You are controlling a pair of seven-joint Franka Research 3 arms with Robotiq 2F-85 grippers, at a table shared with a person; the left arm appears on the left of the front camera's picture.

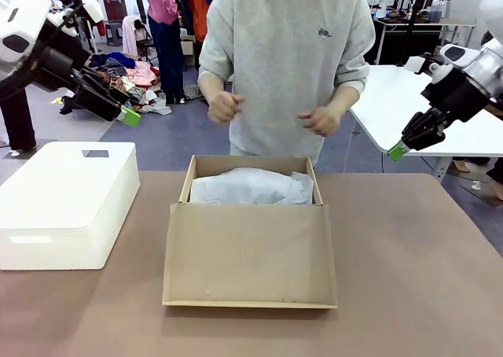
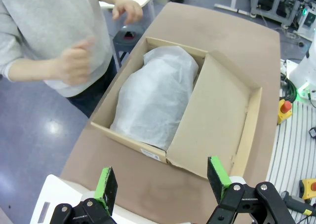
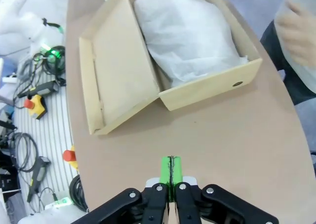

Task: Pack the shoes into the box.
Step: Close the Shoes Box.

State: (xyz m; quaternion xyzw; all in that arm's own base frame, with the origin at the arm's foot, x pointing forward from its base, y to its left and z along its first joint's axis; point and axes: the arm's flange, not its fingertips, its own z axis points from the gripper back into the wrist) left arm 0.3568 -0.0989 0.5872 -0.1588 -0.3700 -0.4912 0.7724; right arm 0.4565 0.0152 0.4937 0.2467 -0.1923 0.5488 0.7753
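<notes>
The brown cardboard box [image 1: 189,185] stands open at mid-table, its lid flap [image 1: 250,251] lying flat toward me. White tissue paper [image 1: 251,187] bulges over its whole inside, and the shoes are hidden from view. My left gripper [image 1: 130,115] hangs open high over the table's left side; the left wrist view looks down between its green pads [image 2: 163,177] at the box [image 2: 126,137]. My right gripper [image 1: 398,149] is shut on nothing, raised off the table's right side. In the right wrist view its pads [image 3: 171,167] press together above bare tabletop beside the box [image 3: 212,88].
A person in a grey sweatshirt stands behind the box, both hands [image 1: 225,106] [image 1: 321,121] held loosely above it. A larger white box [image 1: 67,200] sits on the left of the table. Bare brown tabletop [image 1: 409,263] lies right of the box.
</notes>
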